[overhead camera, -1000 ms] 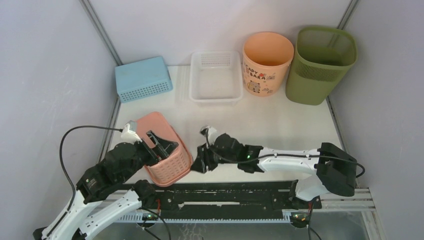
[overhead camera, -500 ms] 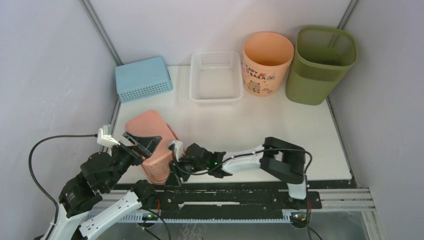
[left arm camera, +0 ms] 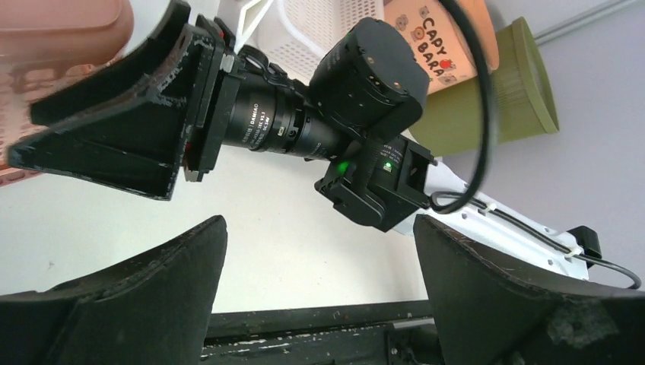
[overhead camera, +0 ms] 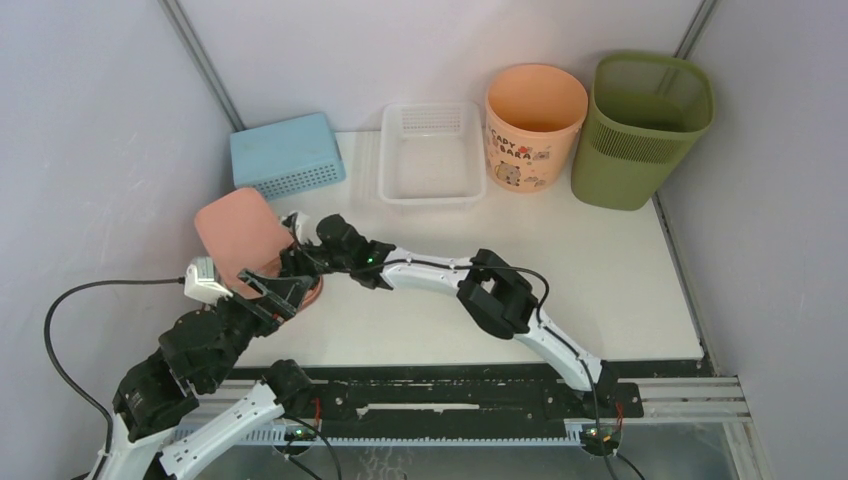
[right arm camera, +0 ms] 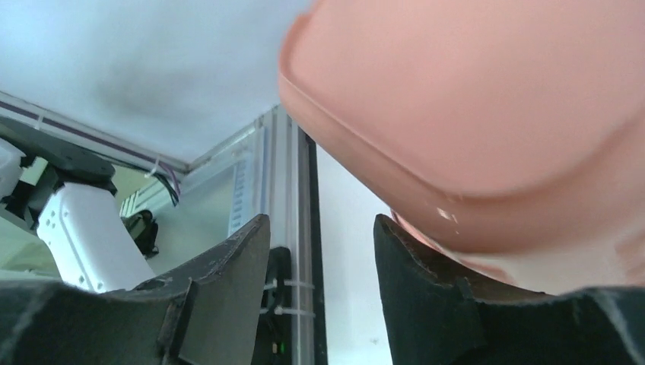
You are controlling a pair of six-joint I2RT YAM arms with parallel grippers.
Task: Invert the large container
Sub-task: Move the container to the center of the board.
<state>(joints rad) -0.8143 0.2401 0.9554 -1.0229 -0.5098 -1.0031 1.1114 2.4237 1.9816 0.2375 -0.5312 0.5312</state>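
Note:
The large olive-green bin (overhead camera: 645, 130) stands upright, mouth up, at the back right corner; it also shows in the left wrist view (left arm camera: 525, 84). Neither gripper is near it. My right arm reaches far to the left; its gripper (overhead camera: 290, 262) is open, with nothing between the fingers (right arm camera: 323, 266), right beside an upside-down pink basket (overhead camera: 235, 232), whose base fills the right wrist view (right arm camera: 494, 99). My left gripper (overhead camera: 275, 290) is wide open and empty (left arm camera: 319, 289) just in front of that basket, facing the right gripper's fingers (left arm camera: 114, 129).
A peach bucket with cartoon print (overhead camera: 535, 115) stands left of the green bin. A clear tray (overhead camera: 432, 155) and an upturned blue basket (overhead camera: 287, 157) sit along the back. The right arm's links (overhead camera: 500, 290) stretch across the table's middle.
The pink basket has gone from open-side-up near the front edge to upside down, further back and left. My right arm has swung far left with it. My left gripper has come off the basket.

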